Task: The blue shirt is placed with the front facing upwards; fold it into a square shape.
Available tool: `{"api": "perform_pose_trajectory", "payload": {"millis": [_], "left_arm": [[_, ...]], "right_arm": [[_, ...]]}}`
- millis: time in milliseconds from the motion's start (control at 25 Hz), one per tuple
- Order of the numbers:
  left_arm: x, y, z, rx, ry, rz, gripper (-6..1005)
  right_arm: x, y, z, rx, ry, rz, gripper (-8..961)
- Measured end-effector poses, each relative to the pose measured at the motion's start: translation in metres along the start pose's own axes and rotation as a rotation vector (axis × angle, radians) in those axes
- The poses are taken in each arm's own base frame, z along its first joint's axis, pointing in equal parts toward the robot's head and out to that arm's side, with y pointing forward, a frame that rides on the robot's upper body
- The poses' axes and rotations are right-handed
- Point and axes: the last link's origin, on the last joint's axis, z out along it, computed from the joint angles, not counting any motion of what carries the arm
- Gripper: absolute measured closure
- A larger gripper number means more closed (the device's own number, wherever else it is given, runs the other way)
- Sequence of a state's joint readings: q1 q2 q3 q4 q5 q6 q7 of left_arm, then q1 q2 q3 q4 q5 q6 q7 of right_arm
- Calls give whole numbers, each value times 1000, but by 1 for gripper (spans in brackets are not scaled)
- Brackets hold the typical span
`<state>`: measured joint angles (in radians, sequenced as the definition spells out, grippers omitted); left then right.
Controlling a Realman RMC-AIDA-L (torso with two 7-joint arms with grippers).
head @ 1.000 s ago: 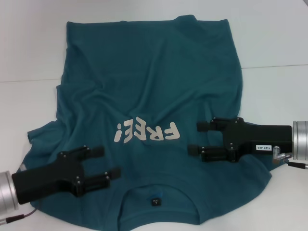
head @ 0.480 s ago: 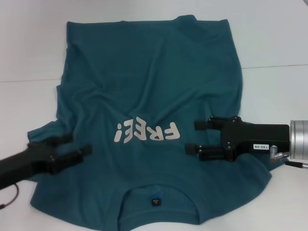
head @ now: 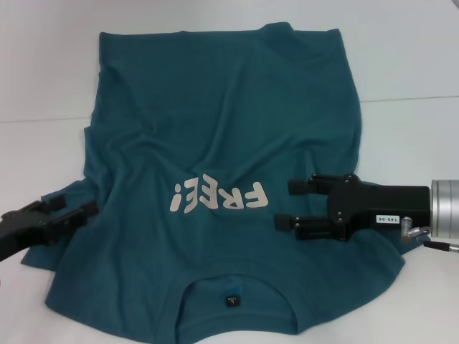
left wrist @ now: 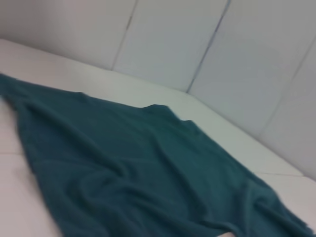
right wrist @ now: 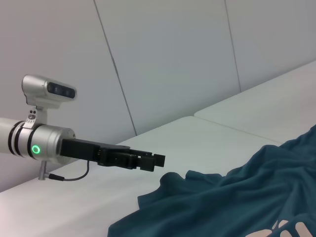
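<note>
- Large dark teal-blue short-sleeved cotton shirt point(head: 222, 143) lies spread front-up on the white worktop point(head: 409, 64); also seen as a rumpled sheet of cloth in the left wrist view point(left wrist: 138, 173) and at the lower corner of the right wrist view point(right wrist: 247, 202).
- Long axis runs near-to-far: collar with small dark neck label point(head: 232, 300) at the near edge, hem at the far edge.
- Off-white "FREE!" lettering point(head: 219, 196) reads upside down from the head view, so the shirt's top points toward the robot.
- Cloth is wrinkled, with folds along the left side; left sleeve bunched near the left edge.
- Left black tool point(head: 66, 213) sits low at the shirt's left sleeve edge, fingers spread wide, tips over the sleeve cloth, holding nothing. Also visible from the right wrist view point(right wrist: 150, 161), just above the worktop beside the sleeve.
- Right black tool point(head: 294, 205) hovers over the shirt's right chest, just right of the lettering, pointing left, fingers spread apart, holding nothing.
</note>
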<state>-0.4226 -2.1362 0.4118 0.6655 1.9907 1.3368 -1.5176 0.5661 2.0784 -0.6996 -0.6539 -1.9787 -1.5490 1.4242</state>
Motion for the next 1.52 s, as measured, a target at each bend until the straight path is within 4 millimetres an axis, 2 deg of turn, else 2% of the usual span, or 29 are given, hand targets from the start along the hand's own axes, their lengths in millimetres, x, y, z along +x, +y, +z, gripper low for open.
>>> {"api": "perform_pose_trajectory", "payload": {"millis": [320, 600, 1080, 1520], "left_arm": [[-2, -20, -2, 139, -8, -27, 174], [-4, -26, 1, 197, -16, -22, 174], [-10, -25, 12, 212, -59, -1, 175], [-14, -23, 12, 210, -68, -2, 175]], "right_arm": [[1, 0, 0, 0, -4, 6, 69], [1, 1, 1, 0, -6, 7, 68], [-1, 0, 0, 4, -7, 12, 68], [-1, 0, 0, 5, -8, 14, 69]]}}
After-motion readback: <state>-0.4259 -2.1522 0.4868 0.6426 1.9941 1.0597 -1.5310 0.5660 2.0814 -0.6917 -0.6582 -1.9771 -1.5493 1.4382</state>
